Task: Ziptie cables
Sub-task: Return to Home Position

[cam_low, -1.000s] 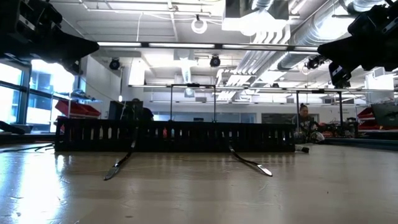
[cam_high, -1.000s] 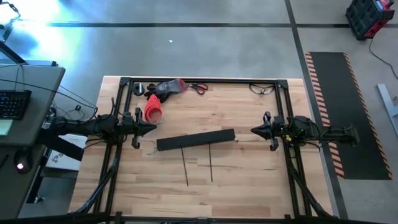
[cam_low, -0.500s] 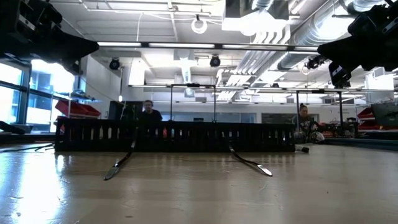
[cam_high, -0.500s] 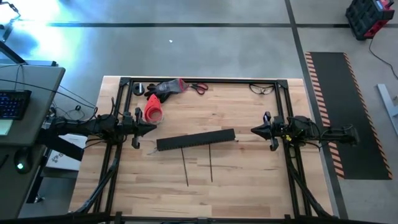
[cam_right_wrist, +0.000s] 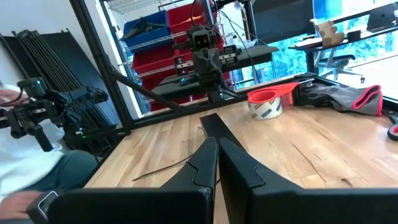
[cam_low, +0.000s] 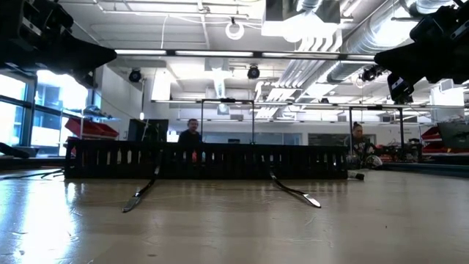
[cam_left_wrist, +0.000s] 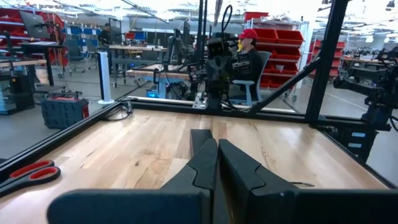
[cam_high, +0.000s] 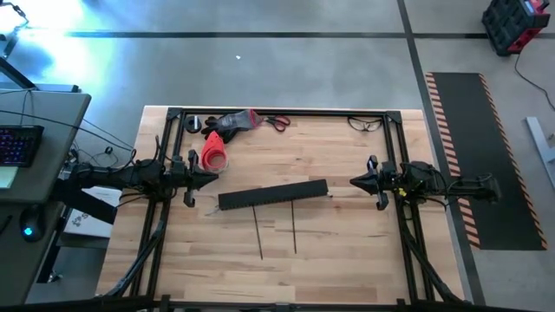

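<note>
**Only a passer-by has moved; both arms sit parked either side of the duct**

Only the person [cam_low: 192, 132] in the room behind has shifted, and is now farther along behind the duct than a second ago. Neither arm nor anything on the table has stirred.

On the pale wooden table [cam_high: 347, 260], the long black slotted plastic cable duct [cam_high: 273, 194] lies crosswise. Its long axis runs almost from one arm to the other, with the right-hand end tipped slightly toward the far edge.

The left gripper [cam_high: 211, 178] points inward just beyond the duct's left end, its fingers [cam_left_wrist: 196, 171] pressed together on nothing. The right gripper [cam_high: 354, 182] faces it from near the duct's right end, also closed and empty. Both are clear of the duct, about equally close, so drawing back home looks unobstructed.

Two thin black zip-tie strips [cam_high: 259, 232] trail from the duct toward the near edge. Only the cables' ends show, sticking out at both ends of the duct; the rest is probably shut inside the duct, though I cannot confirm that from where I stand.
</note>
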